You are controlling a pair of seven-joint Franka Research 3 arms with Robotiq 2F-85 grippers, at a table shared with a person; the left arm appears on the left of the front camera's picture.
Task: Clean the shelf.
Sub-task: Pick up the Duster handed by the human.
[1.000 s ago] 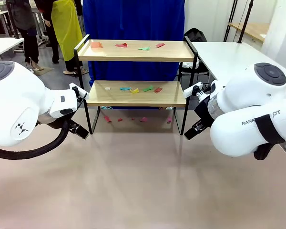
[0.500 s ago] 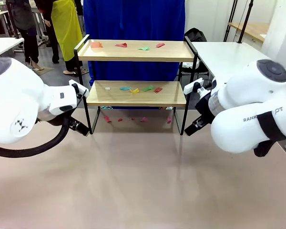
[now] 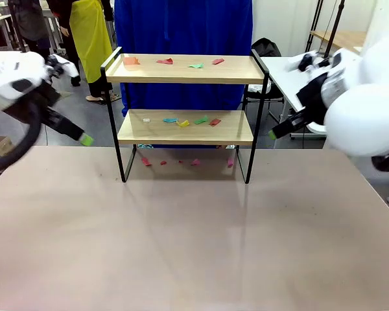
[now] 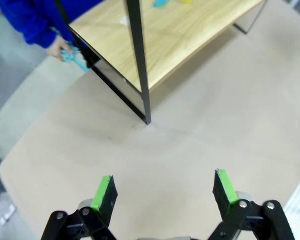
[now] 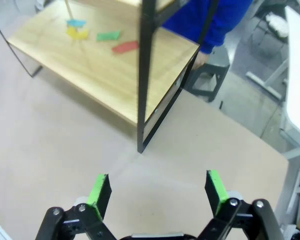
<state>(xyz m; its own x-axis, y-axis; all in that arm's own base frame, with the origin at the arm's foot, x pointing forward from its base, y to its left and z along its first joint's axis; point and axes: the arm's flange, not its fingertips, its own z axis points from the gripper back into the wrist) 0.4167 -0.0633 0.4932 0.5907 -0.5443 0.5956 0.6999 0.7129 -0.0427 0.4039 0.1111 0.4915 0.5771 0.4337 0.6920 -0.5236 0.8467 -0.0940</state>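
Two claws hang at the two sides of the shelf (image 3: pixel 149 71), and both are empty. The left claw (image 4: pixel 162 187) has its green pads wide apart over the bare worktop (image 3: pixel 181 246), with the near left leg (image 4: pixel 140 65) of the shelf ahead of it. The right claw (image 5: pixel 157 186) is spread in the same way and faces the near right leg (image 5: pixel 144 75). Neither touches the frame.

The shelf stands at the far middle of the worktop, upright on its four legs. Small coloured scraps (image 3: pixel 195 65) lie on the top board, more lie on the lower board (image 3: pixel 149 133), and some red ones lie on the worktop under it. A person (image 3: pixel 181 26) in blue is behind the shelf at the far side.

I judge the shelf to be stiff and rather light, since it is thin black metal with two wooden boards. A hard push at the top could slide or tip it. If it must be held, the legs or the side rails are the good places, because the boards are too wide for the pads. The scraps look like thin paper, very light and flat, so they may slip from the pads. A claw should take one at a curled edge, or sweep it to the edge of the board.
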